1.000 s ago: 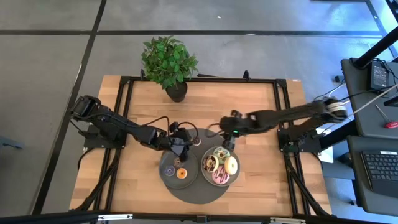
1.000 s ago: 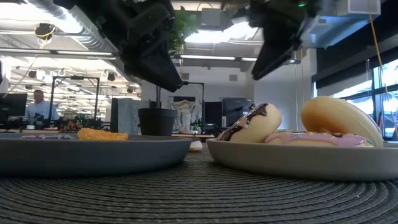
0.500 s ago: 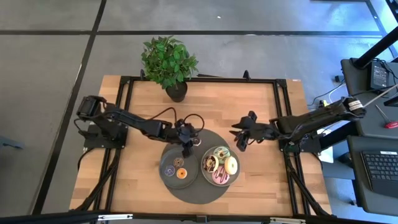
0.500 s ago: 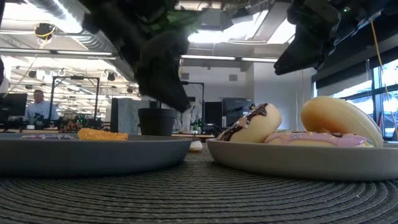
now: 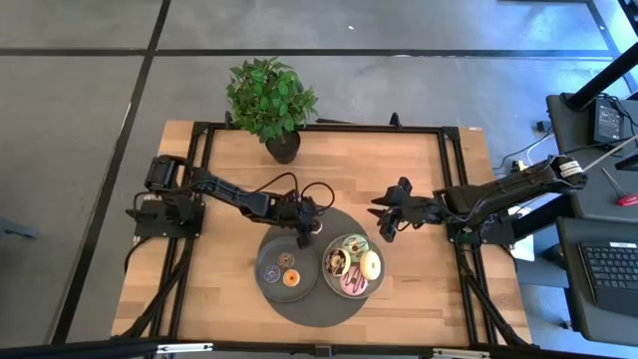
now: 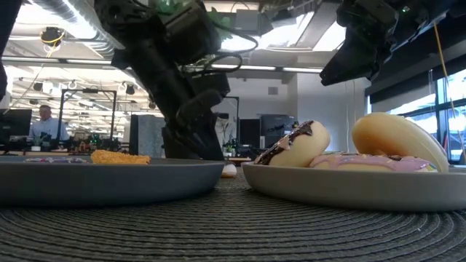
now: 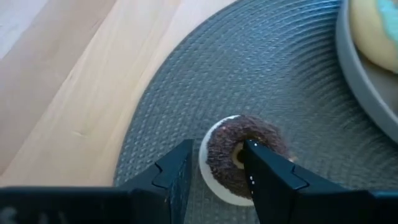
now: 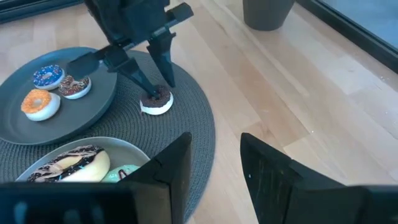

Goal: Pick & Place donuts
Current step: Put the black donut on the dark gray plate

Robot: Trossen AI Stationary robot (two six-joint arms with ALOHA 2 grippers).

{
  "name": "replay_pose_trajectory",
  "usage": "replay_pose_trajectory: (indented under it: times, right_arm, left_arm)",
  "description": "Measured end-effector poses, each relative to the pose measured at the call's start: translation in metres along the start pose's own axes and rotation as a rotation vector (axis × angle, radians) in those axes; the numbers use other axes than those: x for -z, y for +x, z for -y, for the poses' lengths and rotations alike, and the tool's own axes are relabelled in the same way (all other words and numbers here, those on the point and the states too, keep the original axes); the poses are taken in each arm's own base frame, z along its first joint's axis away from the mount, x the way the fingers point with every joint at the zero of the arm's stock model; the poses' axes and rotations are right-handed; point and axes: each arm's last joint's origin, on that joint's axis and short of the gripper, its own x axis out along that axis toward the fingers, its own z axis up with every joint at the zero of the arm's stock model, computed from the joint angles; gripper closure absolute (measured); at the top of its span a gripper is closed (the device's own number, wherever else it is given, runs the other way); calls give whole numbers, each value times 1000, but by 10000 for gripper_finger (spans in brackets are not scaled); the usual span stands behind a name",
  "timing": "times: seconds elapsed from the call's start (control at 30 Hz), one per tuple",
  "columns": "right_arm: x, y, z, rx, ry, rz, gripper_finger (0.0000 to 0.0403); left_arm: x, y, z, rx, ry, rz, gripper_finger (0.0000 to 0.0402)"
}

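Straddling dark brown mini (image 7: pixel 239 155), jaws apart

seven donuts (image 5: pixel 351 261) sit on plates; a dark brown mini (image 8: pixel 155 100) lies flat on the mat.

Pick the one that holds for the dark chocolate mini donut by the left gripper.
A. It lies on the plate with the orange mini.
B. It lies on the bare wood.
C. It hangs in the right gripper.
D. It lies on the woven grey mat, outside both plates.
D: the dark chocolate mini donut rests on the woven mat, off both plates, with the left gripper straddling it, open.
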Motion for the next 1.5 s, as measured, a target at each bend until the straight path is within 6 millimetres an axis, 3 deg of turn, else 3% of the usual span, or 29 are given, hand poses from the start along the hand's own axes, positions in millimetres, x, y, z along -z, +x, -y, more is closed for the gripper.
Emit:
replay_pose_trajectory:
  times: [0.27, 0.63, 0.73, 0.9, 1.03, 1.23, 1.5]
  right_arm:
    - [0, 0, 0, 1, -23, -2, 264]
    - [0, 0, 0, 2, -27, -3, 264]
    - [1, 0, 0, 4, -30, -8, 264]
    - [1, 0, 1, 6, -28, -12, 264]
    - [2, 0, 1, 7, -29, -14, 264]
    - [3, 0, 1, 10, -33, -21, 264]
    - [3, 0, 1, 13, -34, -25, 264]
  left_arm:
    - [1, 2, -1, 7, -2, -10, 290]
    - [1, 2, -1, 28, 6, -21, 389]
    - [-1, -9, -3, 23, 10, -35, 394]
    - [-10, -46, -2, 40, 20, -19, 395]
    - [-6, -74, 16, 152, 81, -25, 395]
    - [25, -101, 56, 269, 212, -122, 396]
    - [54, -110, 89, 228, 195, -105, 395]
